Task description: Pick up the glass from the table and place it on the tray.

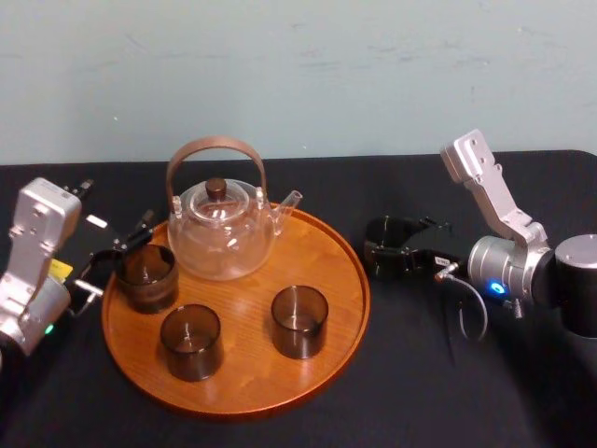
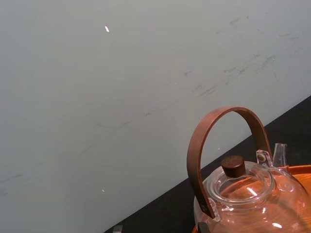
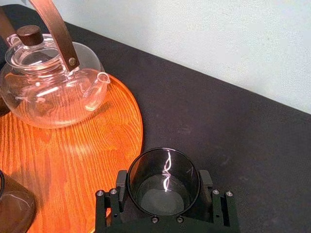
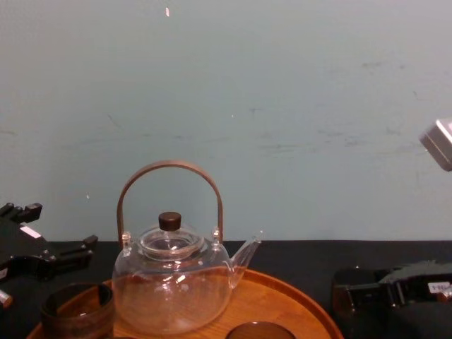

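Note:
A dark smoked glass (image 3: 164, 180) stands on the black table (image 1: 438, 392) just right of the round wooden tray (image 1: 331, 322). My right gripper (image 3: 164, 188) is around it, and both fingers (image 3: 121, 183) press against its walls. In the head view the same glass (image 1: 384, 245) sits inside the right gripper (image 1: 396, 250), close to the tray's rim. My left gripper (image 1: 119, 254) hangs open at the tray's left edge, beside another dark glass (image 1: 146, 277), with nothing between its fingers.
On the tray stand a clear glass teapot (image 1: 222, 229) with a brown hoop handle and two more dark glasses (image 1: 190, 342) (image 1: 299, 321). A pale wall closes off the back of the table. Bare black tabletop lies in front of and to the right of the tray.

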`<state>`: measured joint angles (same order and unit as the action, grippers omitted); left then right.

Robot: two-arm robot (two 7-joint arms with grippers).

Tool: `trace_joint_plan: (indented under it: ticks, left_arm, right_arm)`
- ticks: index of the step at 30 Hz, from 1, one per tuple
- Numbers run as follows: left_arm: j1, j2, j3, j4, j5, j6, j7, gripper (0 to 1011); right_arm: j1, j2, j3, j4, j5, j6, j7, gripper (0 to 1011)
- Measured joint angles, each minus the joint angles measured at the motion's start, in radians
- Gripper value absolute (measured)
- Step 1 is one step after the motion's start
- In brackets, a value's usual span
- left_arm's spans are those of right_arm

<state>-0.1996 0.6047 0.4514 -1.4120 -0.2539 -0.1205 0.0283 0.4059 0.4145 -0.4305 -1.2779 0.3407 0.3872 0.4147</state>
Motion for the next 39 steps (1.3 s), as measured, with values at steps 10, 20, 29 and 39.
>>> trace_joint_plan:
  ticks: [10,20,29,39]
  left_arm:
    - [0.000,0.000,0.000,0.000,0.000,0.000,0.000,1001]
    - [0.000,0.000,0.000,0.000,0.000,0.000,0.000,1001]
    - [0.000,0.000,0.000,0.000,0.000,0.000,0.000,1001]
    - [0.000,0.000,0.000,0.000,0.000,0.000,0.000,1001]
  right_arm:
    - [-0.008,0.008,0.005,-0.015,0.007,0.000,0.010,900]
    - [-0.019,0.036,0.018,-0.083,0.026,-0.004,0.026,900]
    - [0.008,0.043,0.003,-0.128,0.029,-0.025,0.045,900]
    - [0.035,0.033,-0.044,-0.140,0.031,-0.042,0.078,900]
